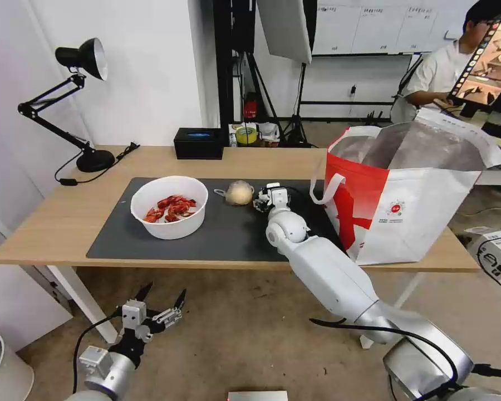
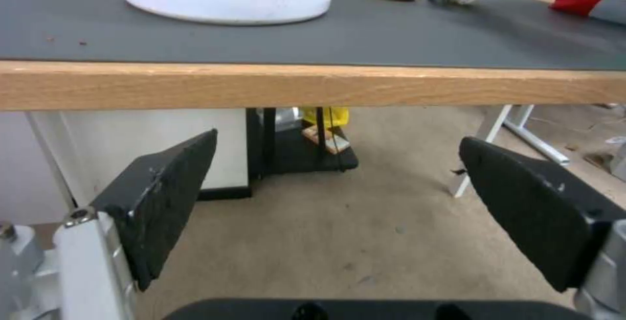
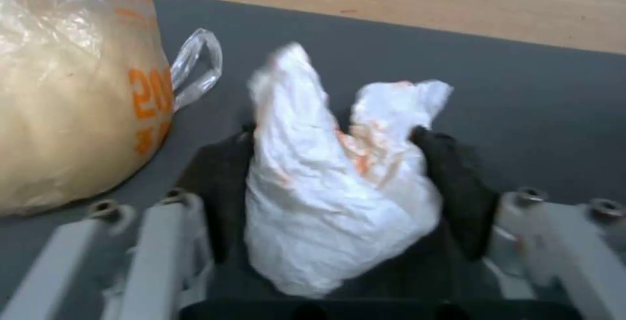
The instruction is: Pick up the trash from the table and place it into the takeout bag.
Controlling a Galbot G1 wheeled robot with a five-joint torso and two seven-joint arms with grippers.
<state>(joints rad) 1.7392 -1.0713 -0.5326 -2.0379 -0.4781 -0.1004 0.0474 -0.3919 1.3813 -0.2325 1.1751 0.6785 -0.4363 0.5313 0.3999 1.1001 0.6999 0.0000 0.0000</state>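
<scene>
My right gripper is closing on the crumpled white tissue, low over the dark grey mat; in the head view it sits just right of the small clear bag with a beige lump. The white bowl of red crayfish shells stands on the mat's left half. The takeout bag stands open at the table's right end, close beside my right arm. My left gripper hangs open below the table's front edge, holding nothing.
A black desk lamp and its cord occupy the back left corner. A black box sits at the back edge. The table's wooden front edge runs just above my left gripper.
</scene>
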